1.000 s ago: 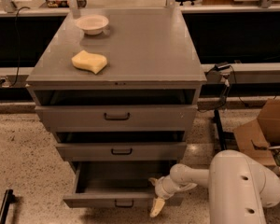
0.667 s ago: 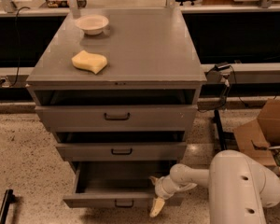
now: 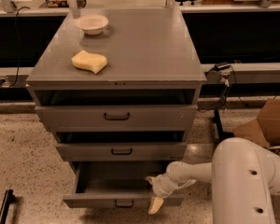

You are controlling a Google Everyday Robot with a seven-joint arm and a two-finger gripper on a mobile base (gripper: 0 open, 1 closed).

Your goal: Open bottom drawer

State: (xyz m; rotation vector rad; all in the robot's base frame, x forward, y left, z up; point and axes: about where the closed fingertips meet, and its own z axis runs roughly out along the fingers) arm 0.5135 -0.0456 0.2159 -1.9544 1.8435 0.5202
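the bottom drawer [image 3: 98,200] of the desk [image 3: 140,45] stands well out, so the opening looks nearly done. the end effector [image 3: 153,192] sits at the drawer front, right of its handle; its width i cannot tell. the next move probably calls for a short further pull, or a straight retreat.

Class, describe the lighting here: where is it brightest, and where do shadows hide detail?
Camera view: the cabinet top is brightest, around the bowl and yellow sponge; recesses above the upper drawers are near black; the open bottom drawer is dim inside; the gripper, at its front right, shows pale.
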